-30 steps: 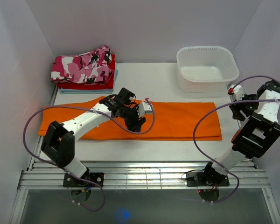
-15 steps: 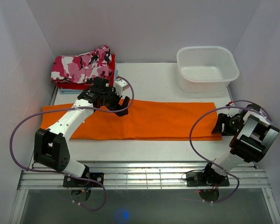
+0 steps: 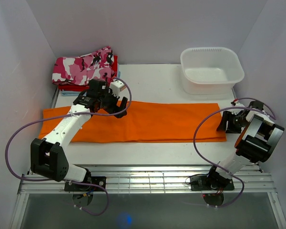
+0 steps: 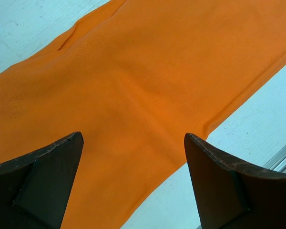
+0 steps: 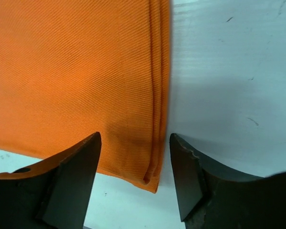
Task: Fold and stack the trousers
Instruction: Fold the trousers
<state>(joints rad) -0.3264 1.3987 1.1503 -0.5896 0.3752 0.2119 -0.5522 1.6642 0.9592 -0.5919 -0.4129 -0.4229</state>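
The white table [image 3: 157, 78] carried the orange trousers [image 3: 176, 121] laid flat across its middle as one long band, folded lengthwise with the legs together. One end lay at the left below a pile topped by the camouflage garment [image 3: 83, 67], the other near the right edge below the white tub [image 3: 210, 86]. They looked light, limp and faintly ribbed: likely to sag and drag on the table if lifted at one spot, with stacked layers that could slide apart. The soundest holds seemed to be the short ends, pinched through every layer at the corners so the band folds over evenly. The left gripper [image 3: 120, 108] hung over the far long edge left of the middle, and the right gripper [image 3: 225, 125] sat at the right end. The overhead view alone showed the full length and both arms. Only the left wrist view showed that gripper's fingers [image 4: 43, 181] spread wide and empty above the cloth [image 4: 133, 71], over a soft crease running across it. Only the right wrist view showed that end's layered hem [image 5: 157, 95] between the other fingers [image 5: 74, 176], which stood apart on either side of it, one over cloth and one over bare table [image 5: 229, 71], gripping nothing.
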